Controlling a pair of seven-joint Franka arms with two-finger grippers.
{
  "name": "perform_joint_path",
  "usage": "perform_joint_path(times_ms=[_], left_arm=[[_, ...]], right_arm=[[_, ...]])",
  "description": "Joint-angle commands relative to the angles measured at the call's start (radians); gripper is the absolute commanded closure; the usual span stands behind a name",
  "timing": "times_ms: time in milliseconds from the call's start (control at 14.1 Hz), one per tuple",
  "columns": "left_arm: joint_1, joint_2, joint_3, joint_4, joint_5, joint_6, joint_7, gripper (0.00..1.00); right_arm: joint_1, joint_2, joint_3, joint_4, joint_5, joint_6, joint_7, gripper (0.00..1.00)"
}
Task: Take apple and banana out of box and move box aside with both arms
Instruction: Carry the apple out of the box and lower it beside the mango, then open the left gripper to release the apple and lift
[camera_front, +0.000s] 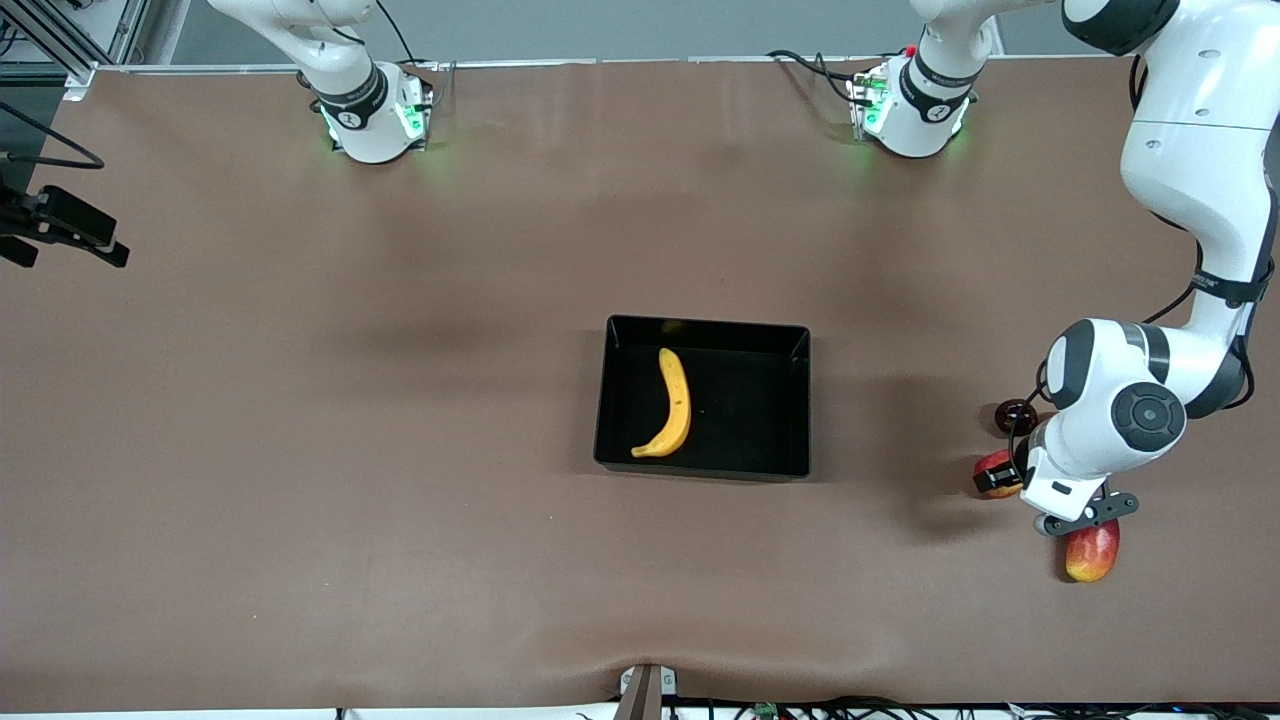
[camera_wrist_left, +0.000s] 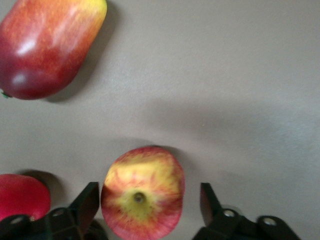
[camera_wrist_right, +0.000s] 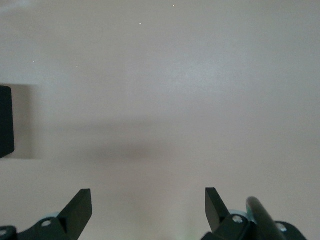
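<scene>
Releasing the apple (camera_wrist_left: 142, 192) on the table (camera_front: 300, 450) at the right edge of the front view, low down, beside the mango-like fruit (camera_front: 1092, 551). Left gripper (camera_wrist_left: 149, 202) standing with jaws apart, fingers clear of the apple on both sides, so lifting straight up without nudging it into the neighbouring fruits. Banana (camera_front: 672, 404) lying in the box (camera_front: 800, 340) at frame centre, waiting next. Right gripper (camera_wrist_right: 148, 205) waiting over bare table, jaws apart.

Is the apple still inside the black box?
No, it's out. The apple sits on the table between the left gripper's open fingers, and only the banana lies in the box.
</scene>
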Motion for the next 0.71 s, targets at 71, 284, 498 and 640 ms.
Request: perform_joint_path(times_ms=[71,284,498,640], left_arm=[[-0.016,-0.095,-0.034,-0.002,0.009,-0.09,-0.005,0.0],[-0.016,-0.156,-0.132,0.007,0.006,-0.201,-0.02,0.0],[-0.018,-0.175,-0.263,0.007,0.006,-0.262,-0.083,0.0],[-0.042,-0.16,-0.342,0.012,0.009,-0.261,-0.162,0.0]], right_arm=[[-0.023,0.014,0.011,0.022,0.02,-0.006,-0.004,0.0],[-0.023,0.014,0.011,0.022,0.02,-0.006,-0.004,0.0],[-0.023,0.014,0.011,0.02,0.02,-0.007,-0.004,0.0],[-0.023,0.014,0.011,0.022,0.02,-0.006,-0.004,0.0]])
